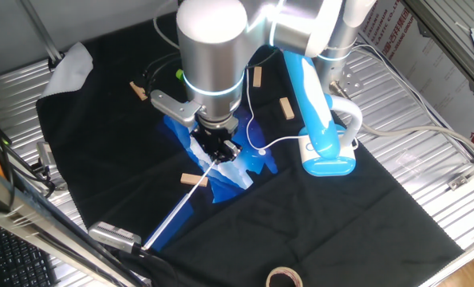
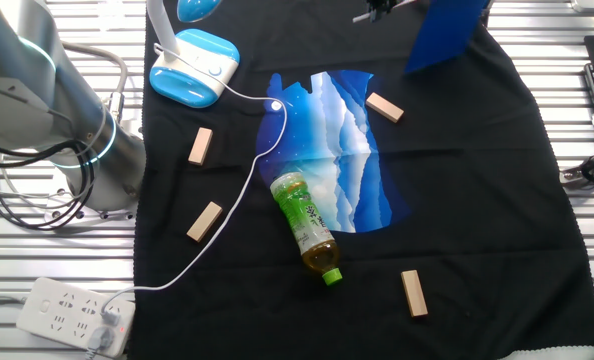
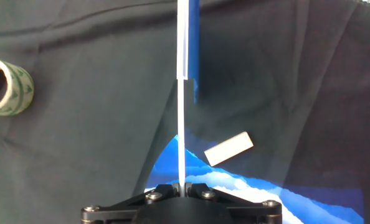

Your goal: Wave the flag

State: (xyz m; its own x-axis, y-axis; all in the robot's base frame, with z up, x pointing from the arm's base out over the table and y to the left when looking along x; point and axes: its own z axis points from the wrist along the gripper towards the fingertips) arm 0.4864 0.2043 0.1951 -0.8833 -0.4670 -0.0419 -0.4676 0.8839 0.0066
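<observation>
My gripper [image 3: 185, 185] is shut on the thin white stick [image 3: 182, 124] of the flag. In the hand view the stick runs straight away from the jaws, and the dark-blue cloth [image 3: 194, 37] shows edge-on at its far end. In one fixed view the gripper [image 1: 223, 151] hangs over the table's middle and the stick [image 1: 177, 209] slants down-left towards the front edge; the cloth is hard to make out there. In the other fixed view the gripper [image 2: 377, 12] is at the top edge, with the blue flag cloth [image 2: 447, 35] spread beside it above the black table cloth.
A blue-and-white printed picture [image 2: 327, 150] lies under the gripper, with a green bottle [image 2: 305, 225] on it. Several wooden blocks [image 2: 200, 145] are scattered about. A blue-white desk lamp [image 2: 192, 65] with a white cable stands behind. A tape roll [image 3: 4, 86] lies near the front.
</observation>
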